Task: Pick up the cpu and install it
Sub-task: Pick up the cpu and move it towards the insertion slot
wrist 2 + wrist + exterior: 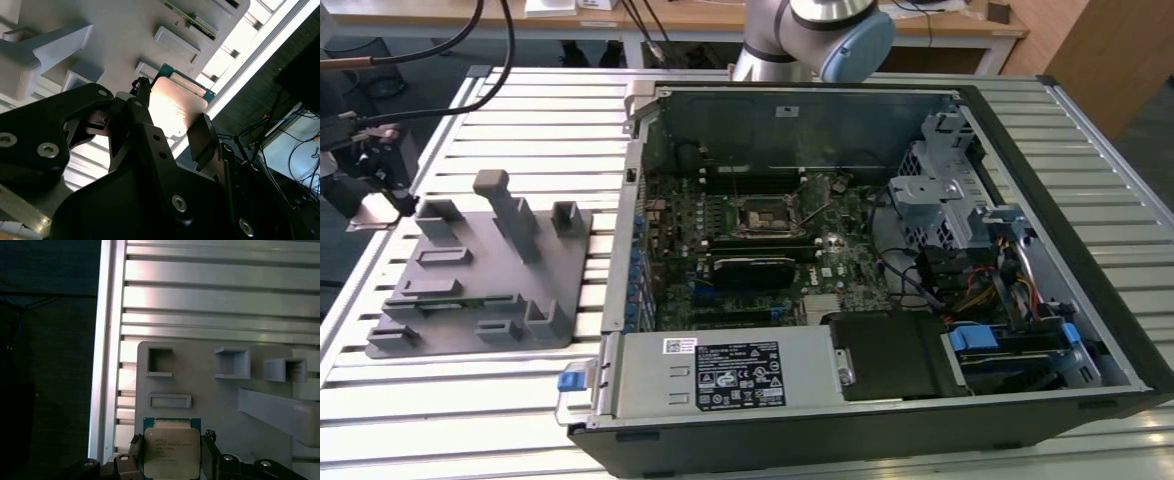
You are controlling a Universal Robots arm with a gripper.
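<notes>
The cpu (171,450) is a flat square chip with a silvery top and a green rim, and it sits between my two dark fingers (136,445). In both wrist views the fingers press on its opposite edges, so my gripper (172,117) is shut on the cpu (175,105). In the exterior view the gripper (380,200) hangs at the exterior view's left, just beyond the grey holder tray (480,270), with the cpu (376,213) under it. The dark square socket (757,218) lies on the motherboard inside the open computer case (854,250).
The holder tray has upright posts and several pockets (160,360). The slatted metal table (440,400) ends close to the gripper at the exterior view's left. The arm's base (807,35) stands behind the case. Cables and drive cages (961,220) crowd the case's right side.
</notes>
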